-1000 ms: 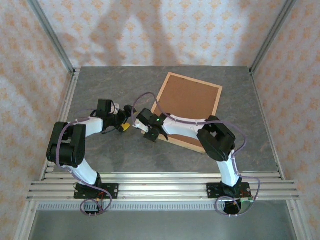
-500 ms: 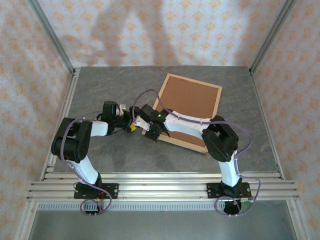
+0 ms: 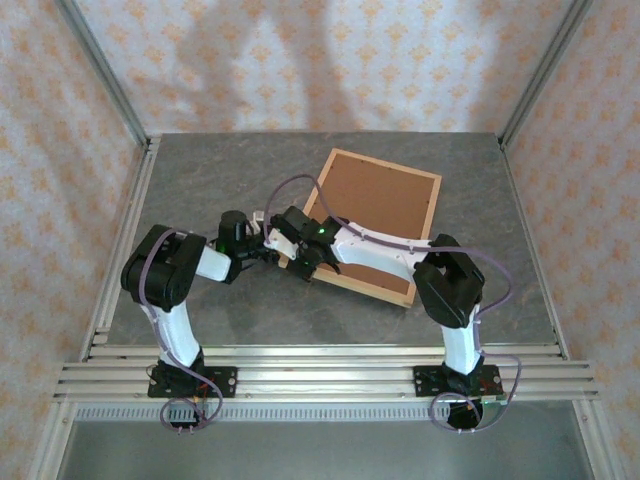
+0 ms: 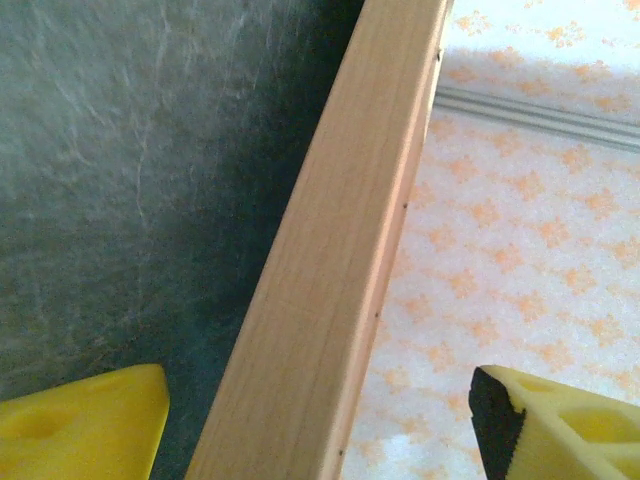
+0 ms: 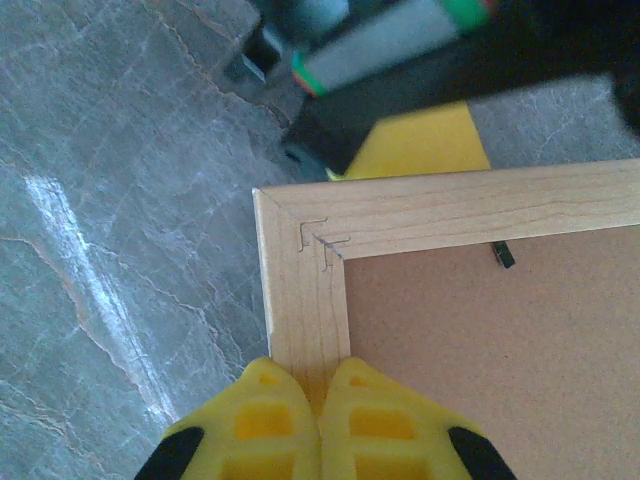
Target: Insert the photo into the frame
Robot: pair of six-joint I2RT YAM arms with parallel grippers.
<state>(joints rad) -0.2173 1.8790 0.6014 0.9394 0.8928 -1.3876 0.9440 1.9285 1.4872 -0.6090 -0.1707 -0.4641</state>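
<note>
Frame (image 5: pixel 300 300): back-up on tabletop (image 3: pixel 200 180), backing board (image 5: pixel 480 340) fitted. Right gripper (image 5: pixel 318 420): jaws clenched, set on corner rail. Left gripper (image 4: pixel 320 430): jaws released astride the edge. The rail is best centred before closing.

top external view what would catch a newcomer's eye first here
The large light-wood rectangular picture frame lies back side up at the middle-right of the grey marbled table, its brown backing board showing. Both white arms meet at its near-left corner: the yellow jaws of the left arm stand open astride the frame's wooden edge, while those of the right arm are shut together over the rail beside that corner.
</note>
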